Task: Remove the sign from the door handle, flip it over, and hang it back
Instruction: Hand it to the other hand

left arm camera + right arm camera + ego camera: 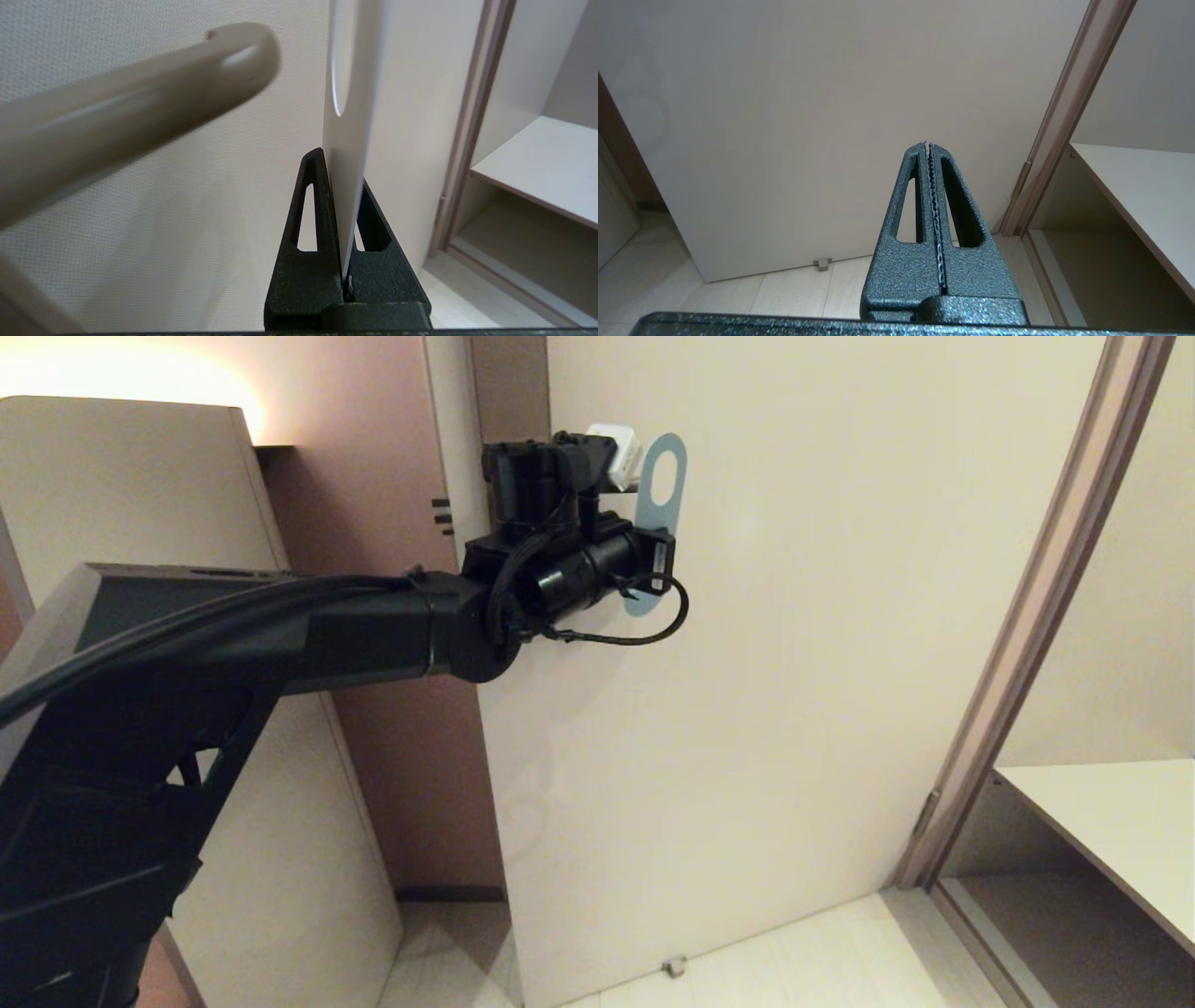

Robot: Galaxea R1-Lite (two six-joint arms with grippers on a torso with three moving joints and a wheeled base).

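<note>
The sign (pixel 665 513) stands upright in front of the cream door (pixel 840 663), its teal-blue face turned toward the head camera and its oval hole near the top. In the left wrist view the other face of the sign (pixel 348 154) shows pale and plain, seen almost edge-on, with the rim of the oval hole above the fingers. Its lower edge sits pinched between the two black fingers of the left claw (pixel 345 196), which is clenched on it; the fingers press flat against either face. In the head view the left claw is hidden behind the black wrist of the left arm (pixel 373 625), which reaches across from the left at about handle height.

The door handle (pixel 140 107) runs slanting across the left wrist view, its rounded free end just beside the sign; the sign's hole is not around it. Whether the two touch cannot be told. In the head view the handle itself is covered by the wrist.

The right claw (pixel 930 186) hangs low, well apart from the sign, its fingers closed flat together on nothing, pointing level toward the door. To the right of the door frame (pixel 1027 616), a pale shelf (pixel 1111 821) stands in an open recess.
</note>
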